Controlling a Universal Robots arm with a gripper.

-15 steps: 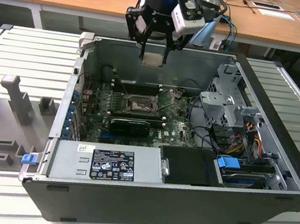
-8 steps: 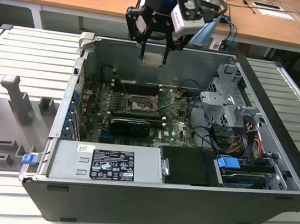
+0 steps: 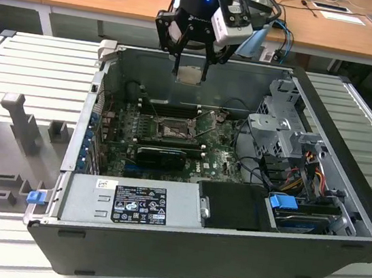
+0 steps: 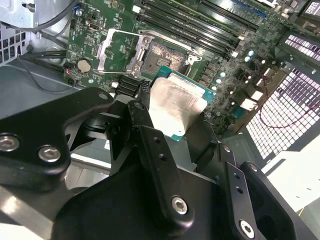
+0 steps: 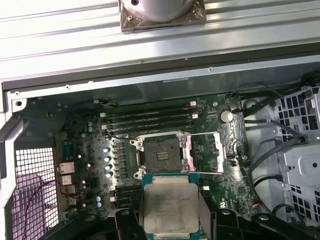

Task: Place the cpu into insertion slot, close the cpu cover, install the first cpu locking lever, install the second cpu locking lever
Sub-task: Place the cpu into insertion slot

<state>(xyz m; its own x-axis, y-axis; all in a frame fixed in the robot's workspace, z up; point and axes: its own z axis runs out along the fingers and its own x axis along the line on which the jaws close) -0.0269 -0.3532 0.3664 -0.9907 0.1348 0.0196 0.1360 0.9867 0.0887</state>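
My gripper point(image 3: 190, 71) hangs over the back wall of the open computer case, shut on the cpu point(image 3: 189, 75). The cpu is a flat pale metal square on a green base, and it shows in both wrist views point(image 4: 177, 102) point(image 5: 170, 205), pinched by its edges between the black fingers point(image 4: 145, 125). Below it on the green board lies the insertion slot point(image 3: 171, 131) point(image 5: 161, 152) point(image 4: 162, 52), a black square with a silvery rim and nothing in it. The cpu cover point(image 5: 206, 150) point(image 4: 117, 50), a silvery frame plate, stands swung open beside the slot.
A long black card point(image 3: 162, 155) lies in front of the slot and memory slots point(image 5: 150, 119) behind it. A labelled power supply point(image 3: 129, 203), a drive cage point(image 3: 286, 135) and cables fill the case's front and the exterior view's right. Grey fixtures point(image 3: 20, 124) stand outside.
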